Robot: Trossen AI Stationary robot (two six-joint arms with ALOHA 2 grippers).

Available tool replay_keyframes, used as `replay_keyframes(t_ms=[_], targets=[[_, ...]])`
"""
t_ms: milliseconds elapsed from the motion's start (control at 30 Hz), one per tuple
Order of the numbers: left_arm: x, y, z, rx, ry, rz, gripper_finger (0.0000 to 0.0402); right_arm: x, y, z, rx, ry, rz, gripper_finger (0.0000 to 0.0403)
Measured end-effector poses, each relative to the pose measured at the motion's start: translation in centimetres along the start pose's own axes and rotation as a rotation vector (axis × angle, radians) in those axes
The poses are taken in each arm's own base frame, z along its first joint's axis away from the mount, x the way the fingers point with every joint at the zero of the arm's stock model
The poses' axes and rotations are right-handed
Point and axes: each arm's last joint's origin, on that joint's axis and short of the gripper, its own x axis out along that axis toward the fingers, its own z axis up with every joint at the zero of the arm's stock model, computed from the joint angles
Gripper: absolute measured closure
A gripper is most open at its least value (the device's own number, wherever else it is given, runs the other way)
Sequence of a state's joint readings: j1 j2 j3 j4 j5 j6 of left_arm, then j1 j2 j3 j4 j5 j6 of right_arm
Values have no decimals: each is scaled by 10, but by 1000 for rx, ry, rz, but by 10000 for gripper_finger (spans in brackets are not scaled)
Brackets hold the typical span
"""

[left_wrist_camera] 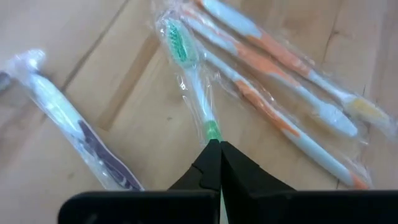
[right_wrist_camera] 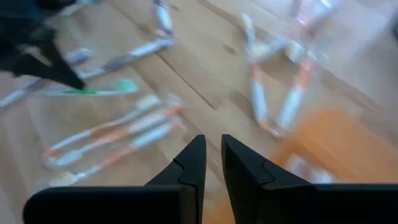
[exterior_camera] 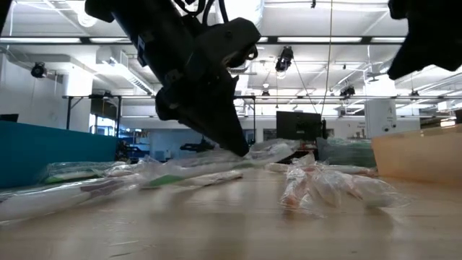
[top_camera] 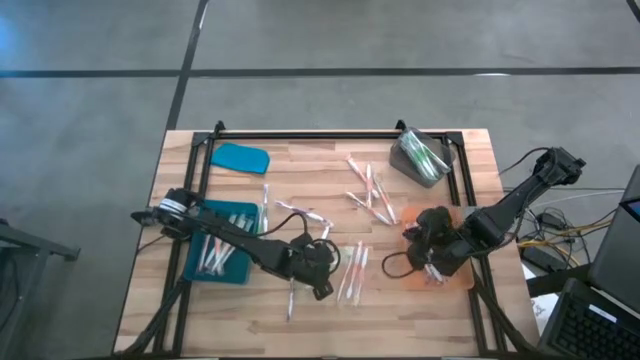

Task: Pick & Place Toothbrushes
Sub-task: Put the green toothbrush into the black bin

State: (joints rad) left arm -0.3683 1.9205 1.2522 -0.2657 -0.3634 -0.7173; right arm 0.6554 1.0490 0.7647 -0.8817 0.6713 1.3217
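The left gripper's (left_wrist_camera: 214, 144) fingers pinch the green-and-white plastic-wrapped toothbrush (left_wrist_camera: 189, 78) by its handle, beside three wrapped orange-and-white toothbrushes (left_wrist_camera: 273, 81) on the wooden desk (top_camera: 400, 320). The right gripper's (right_wrist_camera: 212, 142) fingers stand slightly parted, holding nothing, above the orange tray (top_camera: 462, 278).

Open lab hall, ceiling lights (exterior_camera: 86, 20), monitors (exterior_camera: 296, 124)

the black left gripper (left_wrist_camera: 214, 147) is pinching a green and white toothbrush (left_wrist_camera: 189, 74); orange and white toothbrushes (left_wrist_camera: 273, 87) are lying beside it.
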Motion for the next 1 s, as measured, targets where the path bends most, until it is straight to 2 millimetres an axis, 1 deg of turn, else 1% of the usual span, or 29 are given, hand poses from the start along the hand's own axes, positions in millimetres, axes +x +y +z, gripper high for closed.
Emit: replay_keyframes(t_ms=[267, 400, 467, 633, 800, 900, 1000], targets=[[-8, 2, 9, 18, -55, 20, 401, 27, 47, -11, -179, -128, 143, 333], [-9, 3, 12, 29, -78, 24, 401, 45, 65, -22, -236, -149, 167, 319], [-11, 3, 15, 33, -95, 22, 401, 53, 71, -28, -241, -152, 165, 312], [-21, 4, 24, 54, -153, 33, 401, 68, 80, -49, -187, -231, 121, 292], [-35, 1, 36, 87, -247, 11, 401, 77, 87, -66, -120, -330, 105, 270], [-40, -2, 44, 129, -309, -17, 401, 81, 93, -71, -96, -366, 125, 256], [-46, -5, 51, 168, -372, -44, 401, 83, 98, -73, -118, -385, 149, 243]])
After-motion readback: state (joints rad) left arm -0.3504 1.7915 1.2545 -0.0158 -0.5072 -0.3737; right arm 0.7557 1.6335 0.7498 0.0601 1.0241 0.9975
